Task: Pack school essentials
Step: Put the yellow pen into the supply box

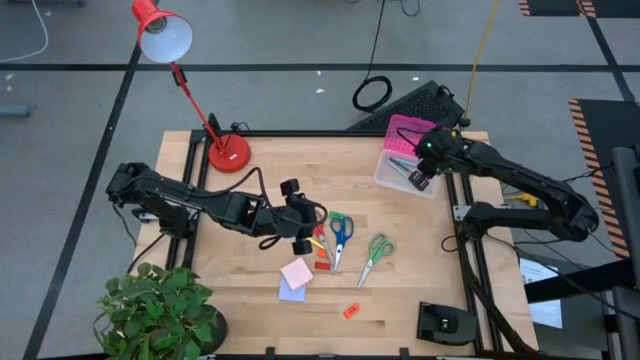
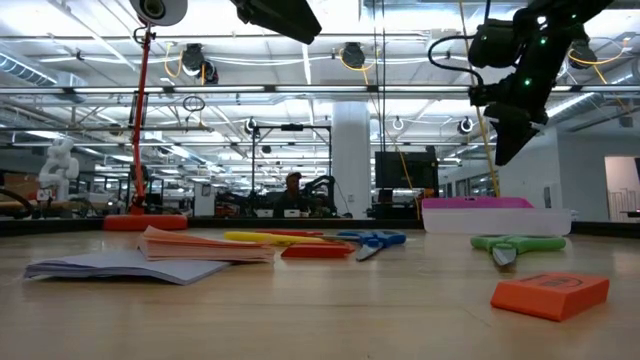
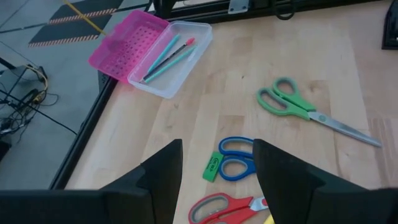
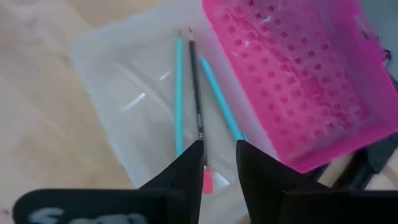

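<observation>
High view: the left gripper hovers over mid-table, fingers spread, nothing held; the right gripper hangs above the clear box at the far right corner.
Right gripper state: fingers a little apart; whether they pinch the dark pencil lying in the box, I cannot tell.
In the box: two teal pencils beside the dark one, all roughly parallel; the pink lid is flung open.
Unpacked items: red scissors, blue scissors and a green eraser just ahead of the left gripper; green scissors farther toward the right arm; sticky-note pads and an orange eraser toward the near edge.
Key relation: the blue scissors lie just beside the left gripper on its box side, long axis running near to far; the left arm is judged nearer.
Surface: pale wooden table, flat.
Room: red lamp, potted plant, an open workshop hall behind.
</observation>
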`<move>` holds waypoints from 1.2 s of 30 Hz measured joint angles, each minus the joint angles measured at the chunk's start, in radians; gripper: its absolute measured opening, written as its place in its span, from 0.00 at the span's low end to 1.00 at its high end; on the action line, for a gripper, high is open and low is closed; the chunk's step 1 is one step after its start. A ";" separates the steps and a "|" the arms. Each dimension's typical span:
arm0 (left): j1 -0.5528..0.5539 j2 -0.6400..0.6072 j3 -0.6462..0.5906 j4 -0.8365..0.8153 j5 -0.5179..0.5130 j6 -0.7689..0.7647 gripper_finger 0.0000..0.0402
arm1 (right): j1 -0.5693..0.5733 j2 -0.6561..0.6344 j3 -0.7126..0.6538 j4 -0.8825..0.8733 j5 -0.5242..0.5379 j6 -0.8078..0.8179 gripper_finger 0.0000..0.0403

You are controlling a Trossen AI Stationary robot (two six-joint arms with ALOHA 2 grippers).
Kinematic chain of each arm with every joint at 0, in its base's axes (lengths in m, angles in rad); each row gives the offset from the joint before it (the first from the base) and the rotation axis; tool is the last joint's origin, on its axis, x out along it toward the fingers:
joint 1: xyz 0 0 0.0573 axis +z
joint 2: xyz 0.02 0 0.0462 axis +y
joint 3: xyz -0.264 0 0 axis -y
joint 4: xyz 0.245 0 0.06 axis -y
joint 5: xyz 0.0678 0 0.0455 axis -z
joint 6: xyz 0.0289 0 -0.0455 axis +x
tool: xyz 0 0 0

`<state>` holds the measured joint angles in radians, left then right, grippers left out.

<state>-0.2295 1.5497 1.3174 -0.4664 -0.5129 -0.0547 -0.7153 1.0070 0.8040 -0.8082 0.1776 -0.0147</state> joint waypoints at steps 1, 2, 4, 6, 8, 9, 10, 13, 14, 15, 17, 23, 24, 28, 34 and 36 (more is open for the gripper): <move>0.000 0.000 0.000 0.000 0.000 0.000 0.49 | 0.006 -0.005 0.000 0.004 -0.025 0.005 0.23; 0.000 0.000 0.000 0.000 0.000 0.000 0.49 | 0.014 -0.011 0.000 0.011 -0.054 0.011 0.23; 0.000 0.000 0.000 0.000 0.000 0.000 0.49 | 0.036 -0.026 0.000 0.016 -0.116 0.031 0.23; 0.000 0.000 0.000 0.000 0.018 -0.001 0.49 | 0.069 -0.044 0.000 0.018 -0.156 0.059 0.23; 0.000 0.000 0.000 0.000 0.025 -0.002 0.49 | 0.114 -0.061 0.000 0.014 -0.158 0.096 0.22; 0.000 0.000 0.000 0.000 0.025 -0.002 0.49 | 0.140 -0.070 0.000 0.012 -0.159 0.113 0.22; 0.000 0.000 0.000 0.000 0.026 -0.002 0.49 | 0.170 -0.080 0.000 0.012 -0.158 0.132 0.22; 0.000 0.000 0.000 -0.001 0.044 -0.006 0.49 | 0.276 -0.102 0.000 0.028 -0.157 0.191 0.22; 0.000 0.000 0.000 -0.001 0.057 -0.008 0.49 | 0.315 -0.108 0.000 0.038 -0.157 0.212 0.22; 0.000 0.000 0.000 -0.001 0.071 -0.011 0.49 | 0.356 -0.112 0.000 0.047 -0.156 0.231 0.22; 0.000 0.002 0.000 -0.002 0.079 -0.030 0.49 | 0.437 -0.115 0.000 0.074 -0.156 0.259 0.22; -0.012 0.039 0.001 -0.027 0.088 -0.093 0.49 | 0.667 -0.110 -0.026 0.218 -0.123 0.316 0.22; -0.017 0.048 0.001 -0.035 0.089 -0.106 0.49 | 0.693 -0.110 -0.036 0.248 -0.126 0.314 0.22; -0.041 0.102 0.001 -0.070 0.094 -0.113 0.49 | 0.762 -0.105 -0.050 0.341 -0.127 0.291 0.22; -0.061 0.205 0.001 -0.161 0.179 -0.091 0.49 | 0.812 -0.104 -0.063 0.325 -0.128 0.255 0.22; -0.060 0.237 0.001 -0.185 0.215 -0.079 0.49 | 0.812 -0.104 -0.063 0.326 -0.127 0.237 0.22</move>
<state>-0.2893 1.7865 1.3182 -0.6515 -0.2982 -0.1333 0.0967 0.9028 0.7410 -0.4824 0.0503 0.2227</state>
